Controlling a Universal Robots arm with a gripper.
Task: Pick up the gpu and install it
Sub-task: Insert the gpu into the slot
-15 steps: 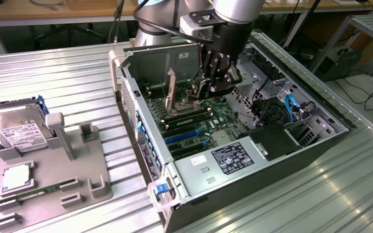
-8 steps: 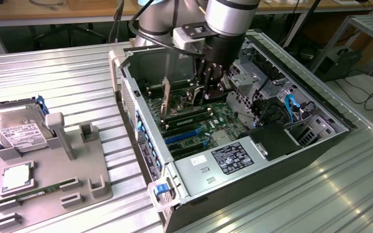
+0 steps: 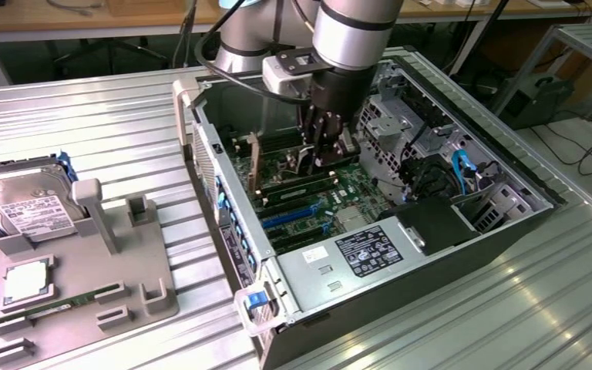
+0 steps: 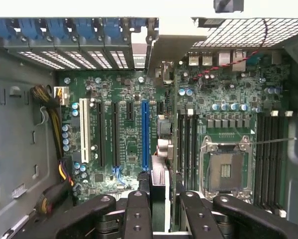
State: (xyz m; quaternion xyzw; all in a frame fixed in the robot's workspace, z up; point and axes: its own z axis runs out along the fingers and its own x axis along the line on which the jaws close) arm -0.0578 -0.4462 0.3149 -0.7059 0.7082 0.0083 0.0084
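Wrist view looks straight down at the motherboard, and my claw sits at the lower middle of the frame, its black fingers clenched on the gpu. I see the card edge-on there, a thin dark slab running up from between the fingers, standing upright over the board just beside the long blue slot. A white slot lies further to the frame's left, the bare CPU socket at lower right, and yellow and black cables at left.

Exterior view gives what the wrist cannot: the whole open case lying on its side on the ribbed metal desk, with my arm coming down from the top centre and the claw deep inside it. From here the gpu is hidden by the fingers, so I cannot pick it out. At the frame's left a grey holder carries a hard drive and a green memory stick.
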